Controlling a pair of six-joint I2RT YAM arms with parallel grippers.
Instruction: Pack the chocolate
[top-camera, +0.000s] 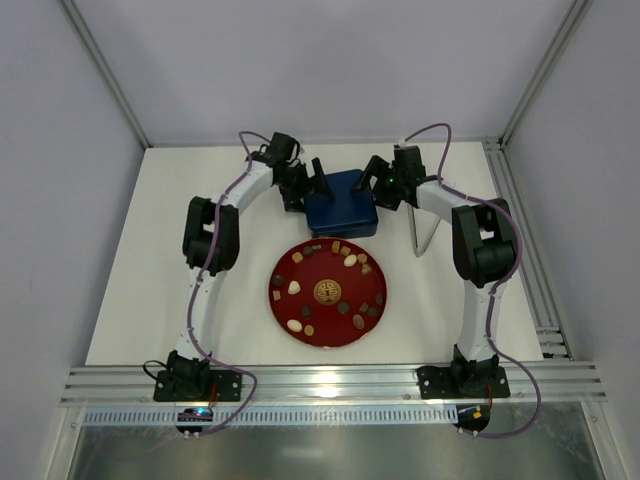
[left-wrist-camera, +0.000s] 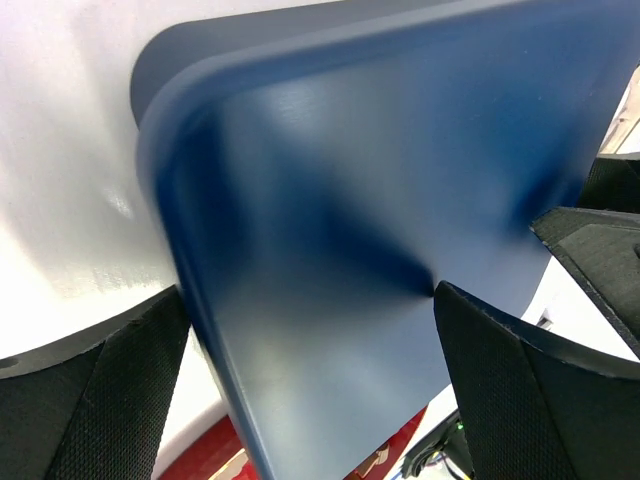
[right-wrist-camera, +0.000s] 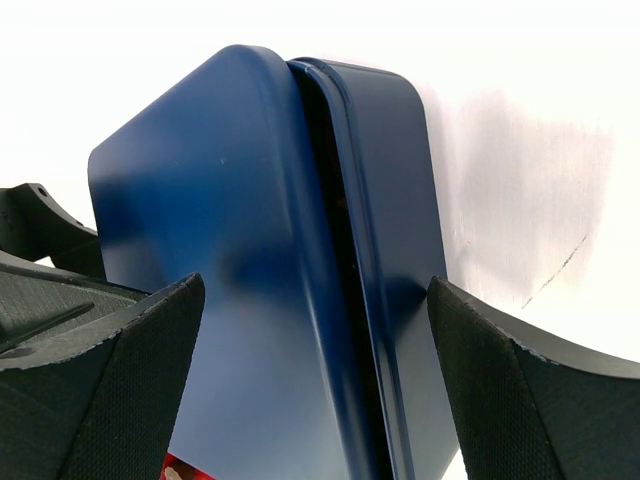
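Note:
The chocolate pieces, dark brown, light brown and cream, lie in a ring on the round red plate. Behind the plate stands the square dark-blue tin with its lid on. My left gripper is open at the tin's left edge; in the left wrist view the gripper has its jaws spread wide across the lid. My right gripper is open at the tin's right edge; in the right wrist view the gripper straddles the lid and the tin's side wall, with a dark seam between them.
A thin metal rod leans by the right arm, right of the tin. The red plate's rim shows at the bottom of the left wrist view. A rail runs along the table's near edge.

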